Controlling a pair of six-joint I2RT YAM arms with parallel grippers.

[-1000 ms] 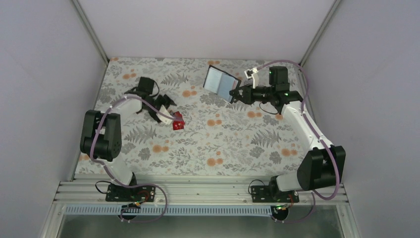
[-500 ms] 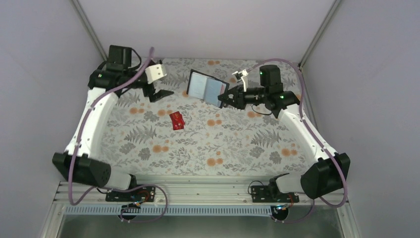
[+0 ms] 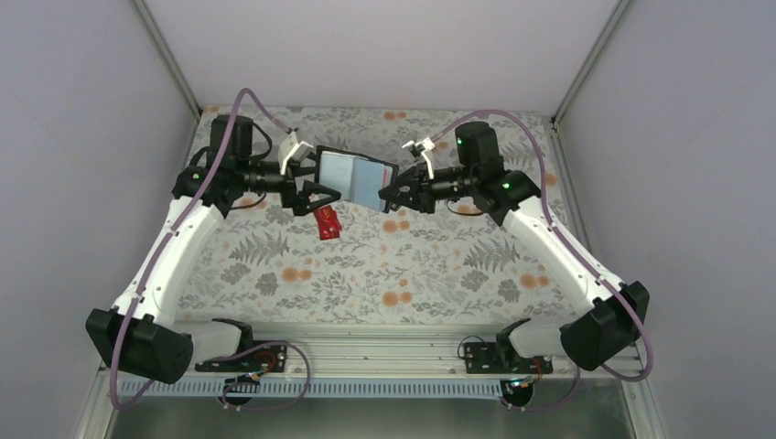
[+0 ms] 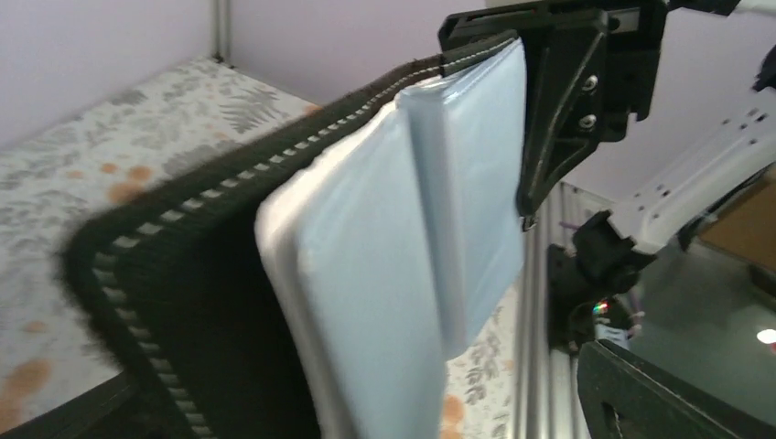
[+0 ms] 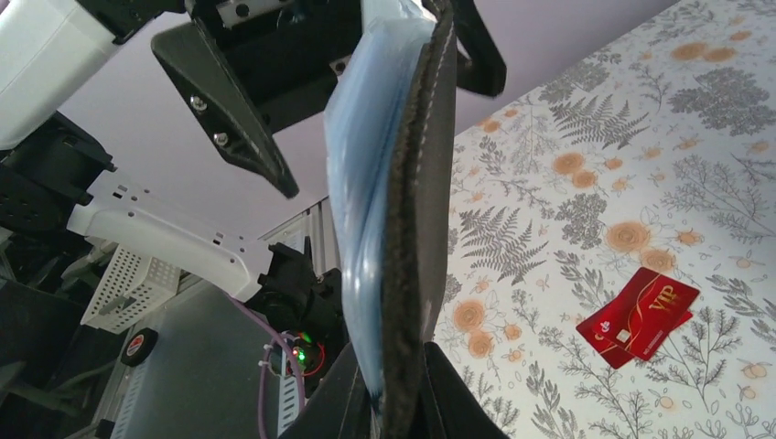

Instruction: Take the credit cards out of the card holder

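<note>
The card holder (image 3: 355, 178) is open, light blue inner face showing, held up in the air above the table. My right gripper (image 3: 389, 195) is shut on its right edge; in the right wrist view the fingers (image 5: 352, 398) pinch the black cover and blue lining (image 5: 403, 183). My left gripper (image 3: 316, 192) is open with its jaws either side of the holder's left edge, and its fingers (image 5: 229, 110) straddle the far end. The holder fills the left wrist view (image 4: 384, 256). Two overlapping red credit cards (image 3: 327, 222) lie flat on the table below the holder, also in the right wrist view (image 5: 638, 315).
The floral table cloth (image 3: 412, 265) covers the table. Grey walls stand close on the left, back and right. The aluminium rail (image 3: 366, 352) with the arm bases runs along the near edge.
My left arm has swung from the back left to the holder's left edge. My right arm has carried the open holder leftwards. The red cards have stayed on the table.
</note>
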